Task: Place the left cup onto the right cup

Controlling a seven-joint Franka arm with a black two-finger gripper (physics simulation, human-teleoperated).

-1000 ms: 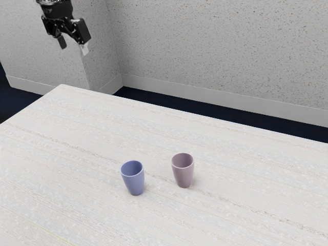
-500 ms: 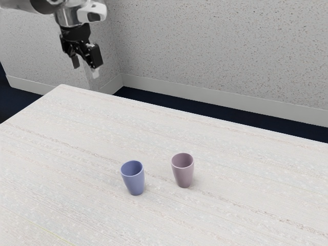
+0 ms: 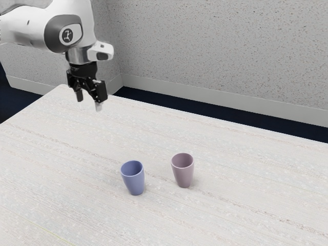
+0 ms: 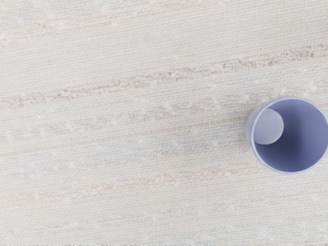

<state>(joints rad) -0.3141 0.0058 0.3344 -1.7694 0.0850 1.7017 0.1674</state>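
A blue cup [image 3: 133, 177] stands upright on the pale wooden table [image 3: 230, 154], on the exterior view's left of a mauve cup [image 3: 182, 169], also upright. A small gap separates the two. My gripper [image 3: 89, 102] hangs open and empty above the table's far left part, well up and to the left of the blue cup. The wrist view looks straight down into the blue cup [image 4: 287, 135], which lies off to one side of my hand.
The table's far edge [image 3: 205, 115] runs behind the cups, with a dark floor and a speckled wall beyond it. Bare tabletop surrounds both cups.
My arm has come down and moved toward the exterior view's right, from high near the wall corner to just above the table's far left part. Neither cup has moved.
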